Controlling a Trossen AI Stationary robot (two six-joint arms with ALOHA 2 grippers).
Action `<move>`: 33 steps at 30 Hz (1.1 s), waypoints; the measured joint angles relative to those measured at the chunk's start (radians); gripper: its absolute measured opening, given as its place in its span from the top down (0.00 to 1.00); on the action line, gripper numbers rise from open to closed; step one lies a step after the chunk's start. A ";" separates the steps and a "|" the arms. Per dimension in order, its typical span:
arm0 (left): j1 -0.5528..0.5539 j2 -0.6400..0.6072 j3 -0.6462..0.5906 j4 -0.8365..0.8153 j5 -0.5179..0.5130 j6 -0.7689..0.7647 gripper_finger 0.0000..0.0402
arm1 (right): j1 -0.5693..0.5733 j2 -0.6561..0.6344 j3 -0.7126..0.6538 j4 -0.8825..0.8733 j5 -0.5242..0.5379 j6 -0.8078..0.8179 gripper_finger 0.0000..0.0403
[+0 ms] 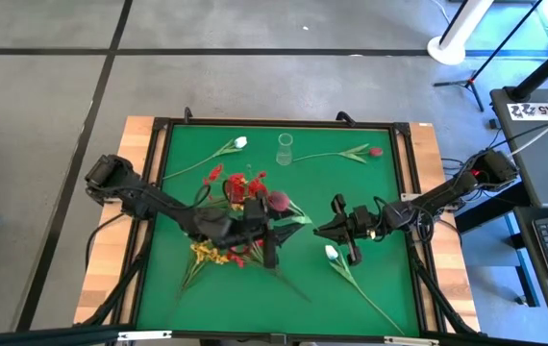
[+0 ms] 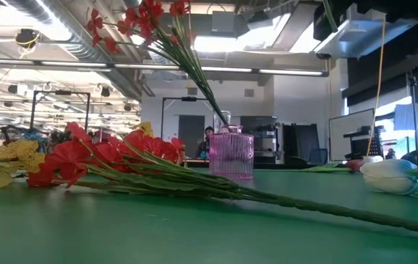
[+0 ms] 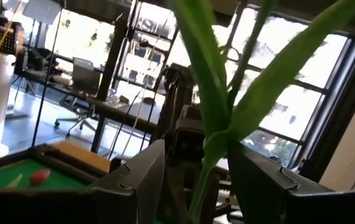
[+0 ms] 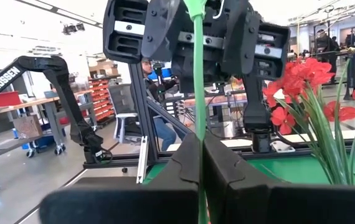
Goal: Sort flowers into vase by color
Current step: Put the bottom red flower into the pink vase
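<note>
Tabletop from above, green and framed in wood: pink ribbed glass vase near the middle, already carrying red blossom clusters leaning away from it. Just beside the vase, left gripper; a little farther off on the other side, right gripper, the two facing each other, apparently for a handover. Well beyond the pink vase, a small clear glass vase, flanked by a white tulip bud and a dark red tulip bud, both lying flat. On the near side of the pink vase, yellow-orange blossom clusters under the left arm and a second white tulip by the right gripper.

From table height: red clusters standing in the pink vase, more red stems lying flat in front of it, crowding the approach.

Left wrist: fingers spread wide on either side of a green leafy stem, not pinching it, so released.

Right wrist: clamped on that same stem, fingers pressed together around it, so probably bearing its weight alone. Bloom in sight from above, dark pink. Judged risk: long stem snagging the red blossoms on the way to a vase.
</note>
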 joint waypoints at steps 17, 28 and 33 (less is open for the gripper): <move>0.011 0.000 0.000 0.051 0.012 0.054 0.63 | 0.000 0.001 0.000 -0.056 -0.001 0.026 1.00; -0.064 0.000 0.000 0.031 -0.188 0.128 0.98 | -0.001 0.001 0.001 -0.060 0.001 0.026 0.96; -0.094 0.000 0.000 0.033 -0.222 0.159 0.99 | 0.000 0.001 0.012 -0.125 -0.006 0.026 0.87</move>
